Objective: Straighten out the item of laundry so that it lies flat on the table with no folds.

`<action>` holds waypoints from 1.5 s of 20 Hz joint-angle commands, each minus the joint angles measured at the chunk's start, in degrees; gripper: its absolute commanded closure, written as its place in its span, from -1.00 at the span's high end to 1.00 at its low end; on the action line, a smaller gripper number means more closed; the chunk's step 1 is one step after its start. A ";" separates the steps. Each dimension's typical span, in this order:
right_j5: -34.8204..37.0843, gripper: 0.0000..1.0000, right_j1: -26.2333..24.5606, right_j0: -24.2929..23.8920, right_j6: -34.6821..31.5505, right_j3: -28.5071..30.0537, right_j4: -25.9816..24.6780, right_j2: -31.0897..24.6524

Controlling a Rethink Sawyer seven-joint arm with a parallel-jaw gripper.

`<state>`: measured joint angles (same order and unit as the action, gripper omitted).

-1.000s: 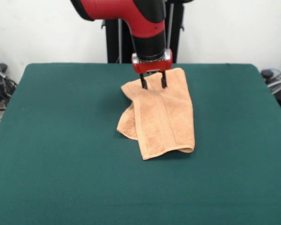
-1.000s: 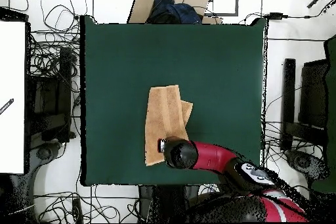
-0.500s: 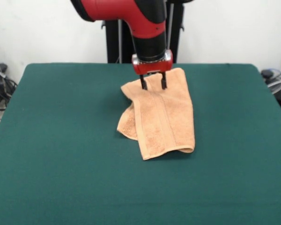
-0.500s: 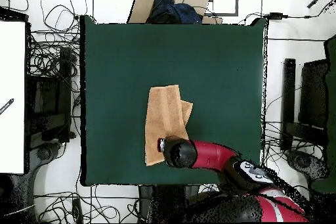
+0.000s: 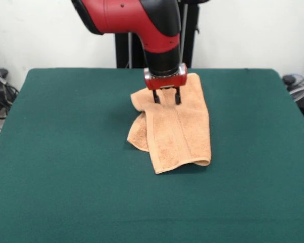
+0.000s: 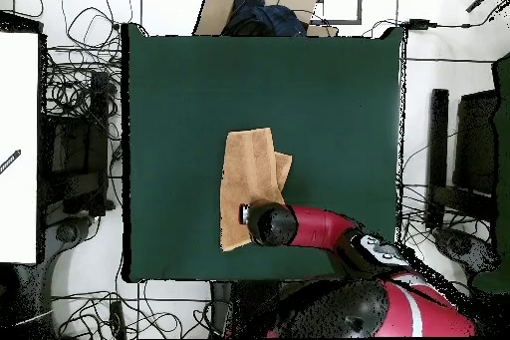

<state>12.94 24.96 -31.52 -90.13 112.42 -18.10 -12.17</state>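
The peach-orange towel [image 5: 177, 126] lies folded lengthwise on the green table [image 5: 66, 152], a little past its middle, with a second layer sticking out at its left side. My gripper [image 5: 166, 99] is open and points straight down, with both fingertips on or just above the towel's far end near the robot. It holds nothing. In the overhead view the towel [image 6: 249, 169] shows as a narrow strip with a corner poking out on the right. There the arm's wrist [image 6: 269, 224] covers the towel's end nearest the base and hides the fingers.
The robot's black pedestal [image 5: 131, 45] stands behind the table's far edge. In the overhead view, cables [image 6: 85, 107] lie on the floor around the table, a cardboard box [image 6: 264, 2] sits beyond the top edge and a white panel [image 6: 18, 147] stands at the left.
The gripper has come down a little onto the towel's far end, still open. The towel has barely moved.
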 commanded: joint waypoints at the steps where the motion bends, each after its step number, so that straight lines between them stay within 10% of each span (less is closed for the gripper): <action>1: -4.22 1.00 -11.25 -0.38 -2.66 -11.93 -2.68 -2.36; 15: -11.11 1.00 -17.91 12.64 -8.20 -20.68 -3.16 11.34; 29: -5.89 1.00 -22.99 3.83 -1.77 -22.83 -4.21 2.52; 30: -6.31 -1.00 -23.09 3.27 -1.76 -23.00 -5.53 1.88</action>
<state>23.87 24.01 -23.57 -90.14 104.80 -18.02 -7.47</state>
